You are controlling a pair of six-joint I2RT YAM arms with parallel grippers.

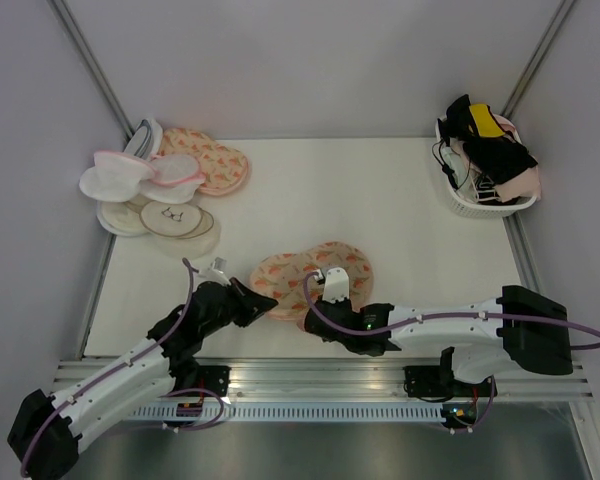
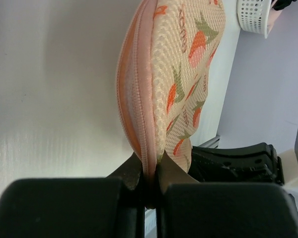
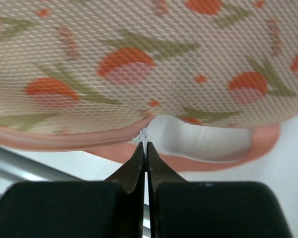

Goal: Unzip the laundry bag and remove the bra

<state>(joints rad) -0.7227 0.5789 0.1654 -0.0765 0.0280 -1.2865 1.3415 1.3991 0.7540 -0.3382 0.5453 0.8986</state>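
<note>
I see the laundry bag (image 1: 310, 272) lying at the near middle of the table (image 1: 380, 200), just in front of both arms. The left gripper (image 2: 150, 166) has its jaws pinched tight on the pink edging at the bag's left near end. In the left wrist view that edge runs straight into the fingertips, with the carrot-print fabric rising above them. The right gripper (image 3: 145, 151) has its jaws closed to a sliver on the small white zipper pull (image 3: 144, 135) at the bag's near edge. Just right of the pull, a pale gap shows between the printed top and the pink rim below it. The right arm reaches in low from the right, and its wrist sits over the bag's near right lobe.

At the far left a heap of white round pouches (image 1: 140, 190) lies against a second carrot-print bag (image 1: 215, 162). At the far right stands a white basket (image 1: 458, 200) with black, yellow and pink garments (image 1: 495, 150) piled in it.
</note>
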